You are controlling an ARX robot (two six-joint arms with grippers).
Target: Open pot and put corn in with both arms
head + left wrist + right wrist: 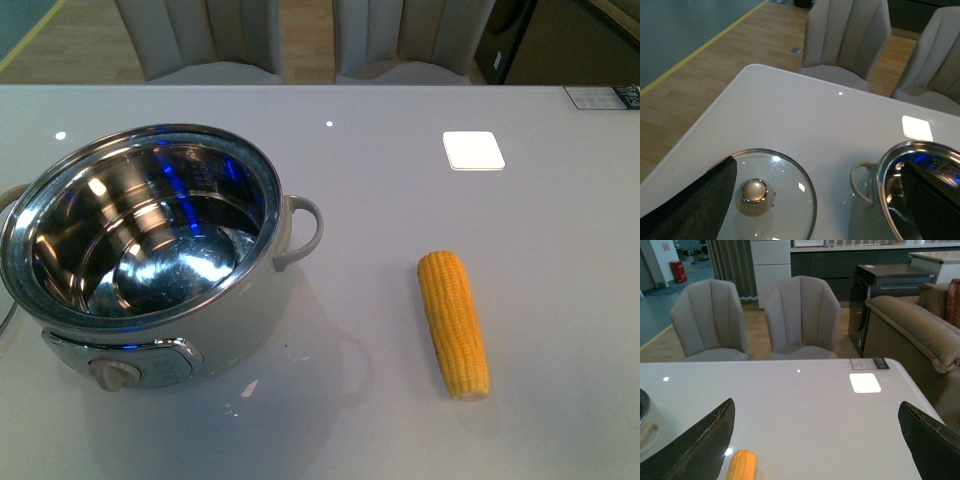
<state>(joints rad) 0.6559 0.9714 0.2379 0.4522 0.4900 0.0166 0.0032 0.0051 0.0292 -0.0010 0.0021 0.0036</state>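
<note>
Front view: the corn (453, 322) lies on the surface (400, 200), right of the open pot (250, 320) and apart from it.
The lid (785, 185) is off; the right hand (816, 410), spread wide, should straddle the cob's middle squarely before closing. The left hand (817, 167) is wide and empty.

Grey table (400, 130), pot (245, 322), corn (455, 320), glass lid (785, 197), white square (473, 150)
</note>
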